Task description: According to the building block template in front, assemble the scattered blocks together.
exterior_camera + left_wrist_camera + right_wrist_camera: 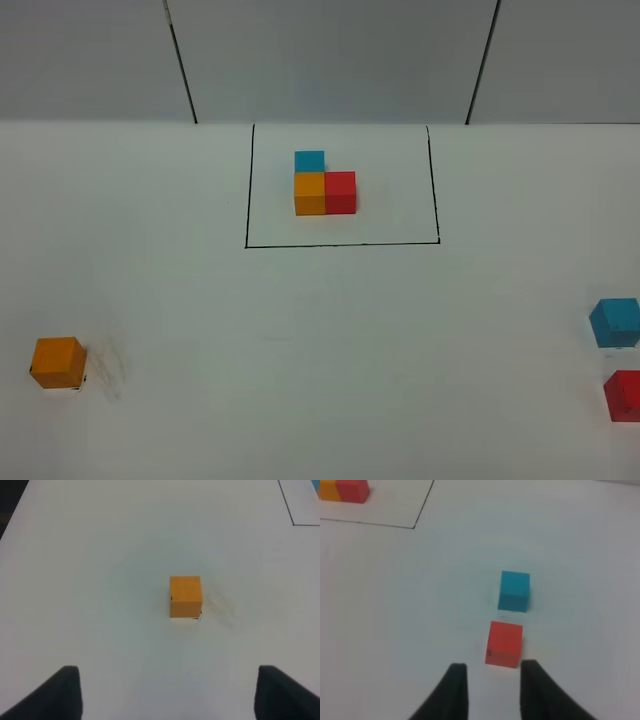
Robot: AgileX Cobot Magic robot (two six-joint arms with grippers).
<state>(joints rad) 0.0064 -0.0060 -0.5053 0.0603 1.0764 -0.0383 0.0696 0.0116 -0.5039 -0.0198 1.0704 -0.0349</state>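
The building block template is a light blue, orange and red L-shaped trio inside a black outline at the table's far middle; part of it shows in the right wrist view. The scattered blocks lie apart. The orange cube is at the near left. The light blue cube and the red cube are at the near right edge. My left gripper is open and empty, short of the orange cube. My right gripper is open and empty, just short of the red cube, with the light blue cube beyond. Neither gripper shows in the exterior view.
The white table meets a grey back wall with dark vertical seams. A faint smudge lies beside the orange cube. A corner of the black outline shows in the left wrist view.
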